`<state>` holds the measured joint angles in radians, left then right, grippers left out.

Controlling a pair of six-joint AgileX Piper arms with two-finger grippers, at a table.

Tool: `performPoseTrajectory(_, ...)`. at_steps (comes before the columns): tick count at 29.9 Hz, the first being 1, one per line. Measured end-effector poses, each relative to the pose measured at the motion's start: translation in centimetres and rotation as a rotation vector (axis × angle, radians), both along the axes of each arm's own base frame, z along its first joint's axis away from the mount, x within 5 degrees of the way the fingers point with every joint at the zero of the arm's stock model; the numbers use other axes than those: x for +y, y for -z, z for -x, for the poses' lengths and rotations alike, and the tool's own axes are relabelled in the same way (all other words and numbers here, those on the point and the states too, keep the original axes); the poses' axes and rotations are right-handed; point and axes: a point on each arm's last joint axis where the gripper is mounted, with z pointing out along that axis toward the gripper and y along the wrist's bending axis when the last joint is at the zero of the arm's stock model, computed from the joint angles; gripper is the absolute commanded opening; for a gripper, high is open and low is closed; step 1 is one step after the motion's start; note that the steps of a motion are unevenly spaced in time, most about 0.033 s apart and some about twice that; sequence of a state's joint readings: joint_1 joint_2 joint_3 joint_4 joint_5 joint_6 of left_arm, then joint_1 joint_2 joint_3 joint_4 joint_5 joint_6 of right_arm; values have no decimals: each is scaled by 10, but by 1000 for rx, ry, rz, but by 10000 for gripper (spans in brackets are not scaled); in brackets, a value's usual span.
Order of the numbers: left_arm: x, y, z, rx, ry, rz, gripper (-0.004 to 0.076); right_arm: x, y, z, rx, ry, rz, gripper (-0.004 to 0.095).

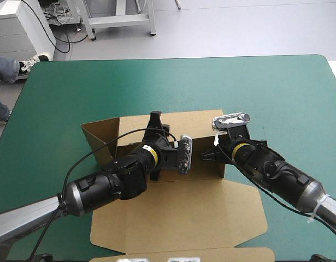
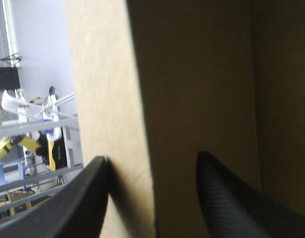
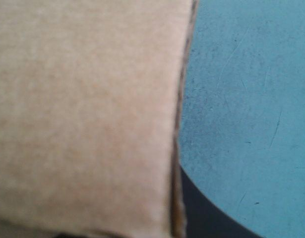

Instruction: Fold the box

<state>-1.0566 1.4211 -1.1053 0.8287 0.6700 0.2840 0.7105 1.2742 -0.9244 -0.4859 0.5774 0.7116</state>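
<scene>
Teal-green cover over the whole counter (image 1: 277,93), far corners rounded; lying on it: the brown box (image 1: 178,215), sat nearer the near edge than the far one; bare cover runs wide beyond the box & to both sides of it; box's lid part lies flat on the cover, toward the near edge; far part has walls raised, bottom edges on the cover; in right wrist view, faintly scratched cover shows right beside a box edge.
</scene>
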Motion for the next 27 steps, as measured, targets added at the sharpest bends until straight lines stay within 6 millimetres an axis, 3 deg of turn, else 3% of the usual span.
performPoseTrajectory(6, -6, -10, 34, 26, 55, 20, 426, 6, 4, -7, -28, -7, -4, -22)
performPoseTrajectory(17, 14, -45, 93, 72, 106, 129, 424, 3, -1, -17, -30, 31, -7, -22)
performPoseTrajectory(21, 24, -60, 102, 66, 130, 191, 424, 2, -8, -21, -5, 47, 24, -22)
performPoseTrajectory(27, 30, -81, 100, -2, 127, 236, 424, -11, -24, -31, 18, 86, 29, -20)
